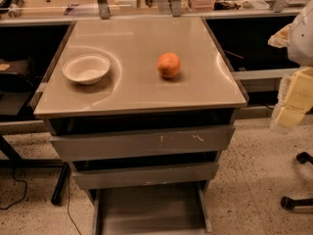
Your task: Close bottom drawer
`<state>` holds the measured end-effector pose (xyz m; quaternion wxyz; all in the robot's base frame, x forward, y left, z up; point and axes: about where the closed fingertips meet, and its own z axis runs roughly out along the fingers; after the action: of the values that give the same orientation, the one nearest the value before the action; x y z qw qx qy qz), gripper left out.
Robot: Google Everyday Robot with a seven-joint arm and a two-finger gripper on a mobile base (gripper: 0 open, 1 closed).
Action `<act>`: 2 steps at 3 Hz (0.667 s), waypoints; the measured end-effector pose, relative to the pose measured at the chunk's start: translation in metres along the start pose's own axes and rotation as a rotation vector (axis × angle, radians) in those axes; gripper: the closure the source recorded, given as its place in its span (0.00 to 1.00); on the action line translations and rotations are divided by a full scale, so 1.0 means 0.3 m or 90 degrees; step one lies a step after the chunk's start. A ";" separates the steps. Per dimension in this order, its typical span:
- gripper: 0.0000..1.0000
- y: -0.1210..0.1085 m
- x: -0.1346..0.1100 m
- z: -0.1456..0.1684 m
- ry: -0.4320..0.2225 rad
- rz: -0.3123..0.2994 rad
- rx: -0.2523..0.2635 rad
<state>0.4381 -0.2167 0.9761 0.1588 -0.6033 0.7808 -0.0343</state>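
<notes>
The bottom drawer [149, 210] is the lowest of three grey drawers in the cabinet. It is pulled far out toward me, so I look down into its wide shallow tray. Its front is cut off by the lower edge of the view. Above it sit the plain-fronted middle drawer [146, 175] and the top drawer [142, 142] with pale scratch marks, both slightly out. My gripper [293, 104] shows as pale yellow parts at the right edge, beside the cabinet higher than the top drawer and well away from the bottom drawer.
A white bowl [86, 68] and an orange [168, 65] rest on the cabinet's top [137, 38]. A chair's castors [293, 202] stand on the speckled floor at right. A black table leg [59, 185] and cable are at left. Cluttered benches run behind.
</notes>
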 end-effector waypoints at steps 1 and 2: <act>0.00 0.000 0.000 0.000 0.000 0.000 0.000; 0.18 0.000 0.000 0.000 0.000 0.000 0.000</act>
<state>0.4381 -0.2167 0.9761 0.1588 -0.6033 0.7808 -0.0343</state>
